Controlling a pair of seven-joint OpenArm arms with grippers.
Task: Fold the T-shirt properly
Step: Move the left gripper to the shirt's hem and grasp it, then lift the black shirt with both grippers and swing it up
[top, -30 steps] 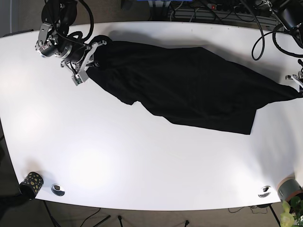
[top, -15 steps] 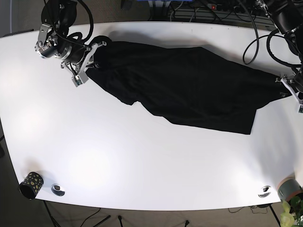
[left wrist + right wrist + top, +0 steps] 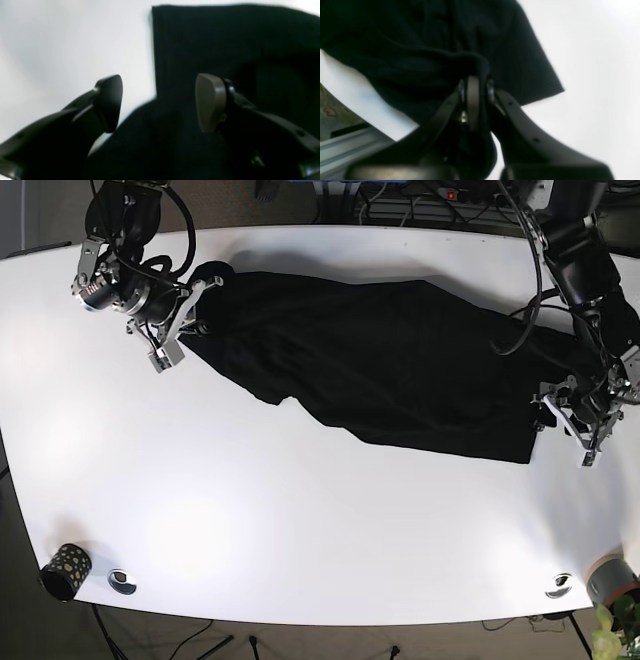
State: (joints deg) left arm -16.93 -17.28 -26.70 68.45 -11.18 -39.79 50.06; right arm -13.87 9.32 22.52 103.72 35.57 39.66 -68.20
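The shirt (image 3: 400, 365) is the landmark. It is black and lies spread, with wrinkles, across the far half of the white worktop (image 3: 300, 520), its long axis running from the corner by my right arm to the edge by my left arm.

Right fingers (image 3: 473, 82): clenched on a bunched fold of the shirt. In the right wrist view the two pads are pressed together, with cloth wrapped over and around them. A flat flap of the shirt (image 3: 520, 62) hangs off to one side of the pinch and ends in a sharp corner over bare worktop (image 3: 595, 62). In the base view this hand (image 3: 170, 320) sits at the shirt's corner, and the cloth is drawn up into it.

Left fingers (image 3: 160, 102): released, with a wide gap between the pads. In the left wrist view one pad (image 3: 110, 100) hangs over bare worktop (image 3: 62, 45) just beside the shirt's edge, and the other (image 3: 210, 100) over the cloth (image 3: 225, 45). A straight hem runs between them. I cannot tell whether either pad touches the fabric. In the base view this hand (image 3: 580, 415) is at the shirt's end opposite the right hand, by its lower corner.

Containers, all well apart from the shirt along the near worktop edge: a dark spotted cup (image 3: 66, 568), contents not visible; a small metal ring (image 3: 122, 581) just beside it; a second metal ring (image 3: 559, 585) at the other corner.
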